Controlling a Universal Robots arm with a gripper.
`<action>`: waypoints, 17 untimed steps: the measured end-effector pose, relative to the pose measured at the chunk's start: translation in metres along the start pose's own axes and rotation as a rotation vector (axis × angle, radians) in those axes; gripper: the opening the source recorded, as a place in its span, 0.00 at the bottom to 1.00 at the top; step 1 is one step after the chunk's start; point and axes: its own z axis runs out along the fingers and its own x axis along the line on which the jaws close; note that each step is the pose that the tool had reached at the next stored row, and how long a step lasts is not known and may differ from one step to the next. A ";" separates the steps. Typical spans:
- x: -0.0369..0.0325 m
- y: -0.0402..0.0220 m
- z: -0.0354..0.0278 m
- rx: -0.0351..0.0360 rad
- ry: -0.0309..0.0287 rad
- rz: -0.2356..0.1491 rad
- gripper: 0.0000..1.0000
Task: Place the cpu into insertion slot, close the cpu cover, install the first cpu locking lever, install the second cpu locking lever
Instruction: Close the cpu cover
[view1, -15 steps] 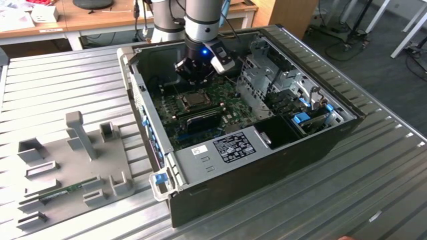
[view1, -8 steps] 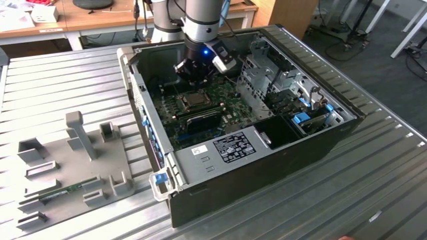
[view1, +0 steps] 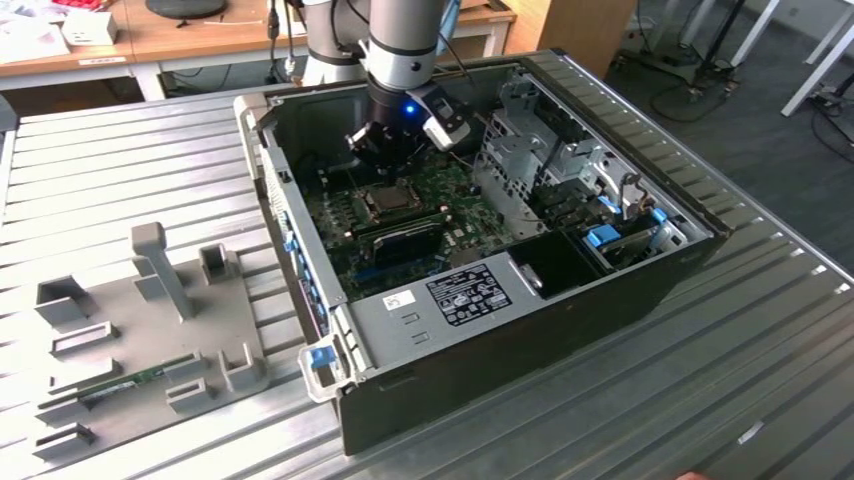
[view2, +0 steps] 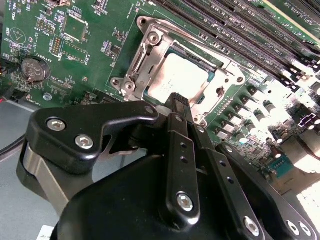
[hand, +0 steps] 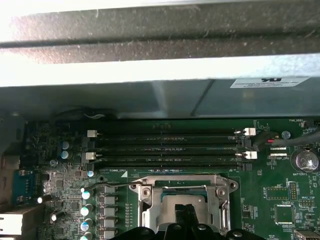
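One arm: the robot arm (view1: 400, 45) reaches down from the far side into an open computer case (view1: 641, 290) that lies on a ribbed metal table (view1: 120, 150).
Gripper: the gripper (view1: 387, 168) hangs directly over the socket area of the green motherboard (view1: 454, 215). It is very close above the socket, and I cannot tell whether it touches the metal there.
Fingers: the black fingertips (view2: 176, 105) are pressed together, jaws closed, with nothing held between them.
Cpu: the cpu (view2: 182, 80) lies flat in the insertion slot (view1: 390, 197), its pale metal top showing through the window of the frame above it. In the first wrist view the cpu (hand: 172, 200) is partly hidden behind the fingertips.
Cpu cover: the cpu cover (view2: 142, 67) is folded down flat over the chip, its silver frame running all round the cpu.
Memory slots: long black memory slots (hand: 165, 147) run side by side just beyond the socket, between it and the case wall.
Coin battery: a round silver coin battery (view2: 34, 69) sits on the board to one side of the socket, apart from it.
Fixture tray: on the exterior view's left, right beside the case, a grey fixture tray (view1: 147, 340) with upright holders rests on the table. A green memory stick (view1: 127, 383) lies in it towards the near edge.
Label: a white label (view1: 467, 292) is stuck on a grey metal plate at the near end of the case.
Desk: a wooden desk (view1: 200, 35) stands beyond the table on the far side.
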 end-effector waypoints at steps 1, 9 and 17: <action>0.0000 0.0000 0.0000 0.0000 0.0000 0.000 0.10; 0.0000 -0.0001 0.0017 0.0000 0.0011 0.000 0.10; 0.0000 -0.0002 0.0026 -0.0003 0.0013 0.000 0.10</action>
